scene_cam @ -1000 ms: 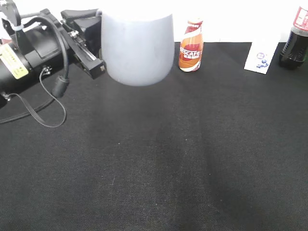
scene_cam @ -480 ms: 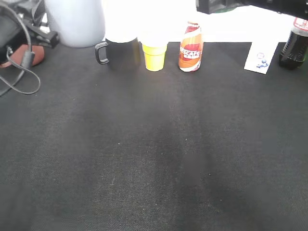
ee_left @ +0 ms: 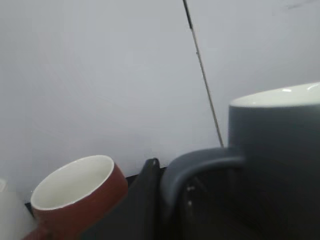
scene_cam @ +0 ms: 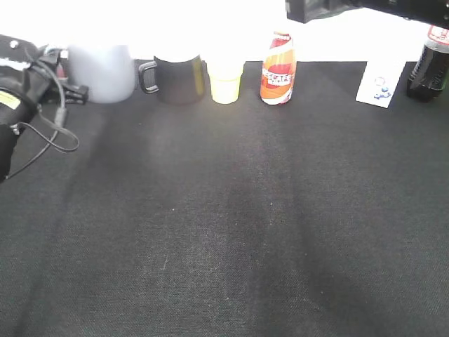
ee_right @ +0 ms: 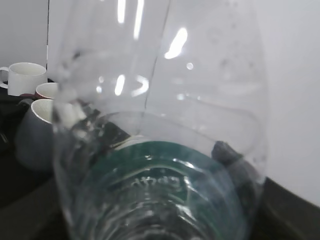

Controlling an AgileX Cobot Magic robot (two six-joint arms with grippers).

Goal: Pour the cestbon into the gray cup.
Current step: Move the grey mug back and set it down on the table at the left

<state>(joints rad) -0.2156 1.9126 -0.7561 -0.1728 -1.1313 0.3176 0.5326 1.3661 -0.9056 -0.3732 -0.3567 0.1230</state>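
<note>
**A:** So, biggest thing first: the black table (scene_cam: 231, 232) has nothing on it except the row at the back. The gray cup (scene_cam: 102, 72) is off the table at the far left, up with the left gripper (scene_cam: 66, 91). Is that claw actually on it?

**B:** Yes, it's holding it by the handle. In the wrist view the cup's handle (ee_left: 192, 167) curves right in front of the camera with a dark finger (ee_left: 147, 187) just beside it. The mug looks like thick ceramic: heavyish, stiff, matte so not too slick, and it'd chip if knocked. The reddish-brown mug (ee_left: 75, 195) is close by, so there's stuff to bump.

**A:** And the cestbon?

**B:** Up in the air with the right gripper (scene_cam: 316, 8), top edge of the room view, well apart from the cup. The bottle itself I only see in the wrist shot: the cestbon (ee_right: 160, 140) fills the frame, clear walls, green label low down. The right jaws are hidden behind it, so I can't tell how they stand, though it's clearly being carried.

**A:** How's it going to behave?

**B:** Thin plastic, so I'd guess light, squashy and slippery. Squeeze hard and it buckles. I'd hold it around the labelled middle and keep the neck free for tipping.

**A:** Small stuff?

**B:** Black mug (scene_cam: 175, 76), yellow cup (scene_cam: 225, 83), Nescafe bottle (scene_cam: 278, 68), cola bottle (scene_cam: 429, 63).
</note>
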